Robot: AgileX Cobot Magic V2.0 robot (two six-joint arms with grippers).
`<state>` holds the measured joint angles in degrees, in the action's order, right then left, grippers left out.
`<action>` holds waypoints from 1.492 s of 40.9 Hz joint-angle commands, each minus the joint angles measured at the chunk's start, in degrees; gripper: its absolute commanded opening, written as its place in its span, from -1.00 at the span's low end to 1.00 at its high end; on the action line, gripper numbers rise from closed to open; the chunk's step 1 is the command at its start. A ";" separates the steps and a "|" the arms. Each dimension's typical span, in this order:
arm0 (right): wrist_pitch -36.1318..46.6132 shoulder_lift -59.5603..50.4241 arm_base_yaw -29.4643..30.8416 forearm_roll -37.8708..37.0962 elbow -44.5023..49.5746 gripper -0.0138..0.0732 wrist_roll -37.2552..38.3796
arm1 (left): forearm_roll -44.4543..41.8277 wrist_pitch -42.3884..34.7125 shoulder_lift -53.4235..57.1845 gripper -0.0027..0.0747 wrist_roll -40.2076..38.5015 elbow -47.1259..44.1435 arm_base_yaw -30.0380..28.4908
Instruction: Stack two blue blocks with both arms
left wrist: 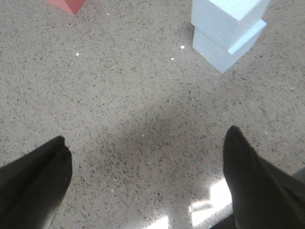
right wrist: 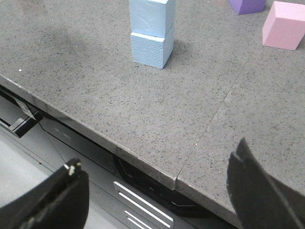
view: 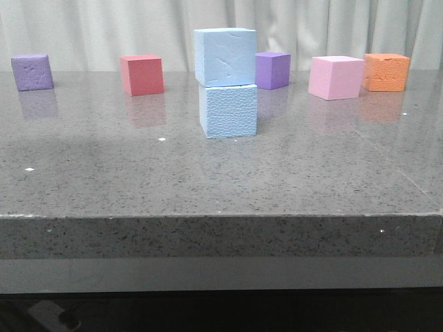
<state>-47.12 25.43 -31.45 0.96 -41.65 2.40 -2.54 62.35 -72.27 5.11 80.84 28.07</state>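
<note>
Two pale blue blocks stand stacked in the middle of the grey table. The upper blue block (view: 225, 57) rests on the lower blue block (view: 228, 111), turned slightly askew. The stack also shows in the left wrist view (left wrist: 226, 28) and in the right wrist view (right wrist: 151, 33). No arm shows in the front view. My left gripper (left wrist: 145, 157) is open and empty over bare table, well short of the stack. My right gripper (right wrist: 157, 176) is open and empty over the table's front edge, far from the stack.
At the back stand a purple cube (view: 32, 72) far left, a red cube (view: 142, 75), a second purple cube (view: 273, 70) behind the stack, a pink cube (view: 336, 77) and an orange cube (view: 386, 72). The table's front edge (right wrist: 143, 164) lies below my right gripper.
</note>
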 commanded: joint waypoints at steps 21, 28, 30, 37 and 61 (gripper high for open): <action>3.87 0.31 0.01 0.20 -1.30 0.70 -0.51 | 0.57 -19.81 39.84 0.67 -2.52 -34.97 -0.11; 3.87 0.31 0.01 0.20 -1.30 0.70 -0.51 | 0.92 -21.30 47.19 0.67 -3.64 -40.25 -0.11; 3.87 0.31 0.01 0.20 -1.30 0.70 -0.51 | 1.17 -21.51 48.43 0.67 -3.64 -41.05 -0.11; 3.87 0.31 0.01 0.20 -1.30 0.70 -0.51 | 1.17 -21.64 49.54 0.67 -3.64 -41.63 -0.11; 3.86 0.31 0.01 0.20 -1.30 -0.95 -0.51 | 1.17 -26.34 49.54 -0.95 -3.64 -44.15 -0.11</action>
<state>-47.12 25.43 -31.45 0.96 -41.65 2.40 -1.76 40.97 -22.33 2.09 35.83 28.07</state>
